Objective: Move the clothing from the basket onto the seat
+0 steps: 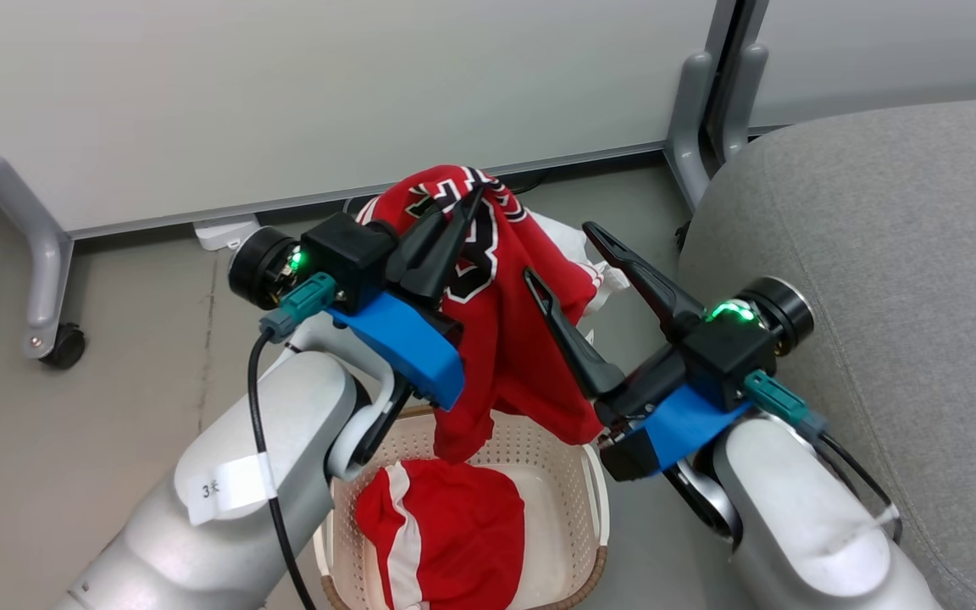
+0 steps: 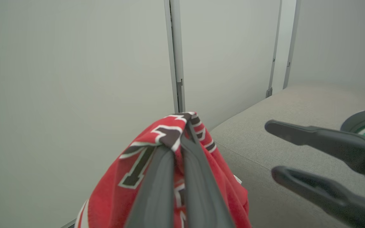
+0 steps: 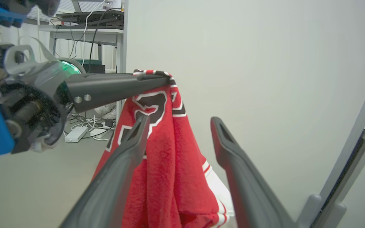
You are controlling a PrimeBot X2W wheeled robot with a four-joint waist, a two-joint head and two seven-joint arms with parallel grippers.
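**Holding the jersey over the basket, beside the seat**

At the far left of the head view a grey wheeled leg [image 1: 39,254] of the pale panel [image 1: 285,102] stands on the floor [image 1: 115,407]. Right of it, the left hand [image 1: 475,193] is raised with its two fingers pressed together on a top fold of the red jersey [image 1: 505,339]. The left wrist view shows the black-and-white lettering pinched between those fingers.

The jersey hangs down in loose folds from that grip. Its lower end reaches the mouth of the basket [image 1: 560,500], which sits on the floor under both arms. Red shorts [image 1: 446,525] with a white stripe lie inside the basket. I cannot tell whether the jersey's tail touches them.

Right of the jersey, the right hand [image 1: 560,252] has its fingers spread wide and grips nothing. Its nearer finger lies along the jersey's right edge. In the right wrist view the cloth hangs past that finger, and contact is unclear.

Farthest right, the grey seat [image 1: 878,254] lies just beside the basket, with no clothing on the part in view.
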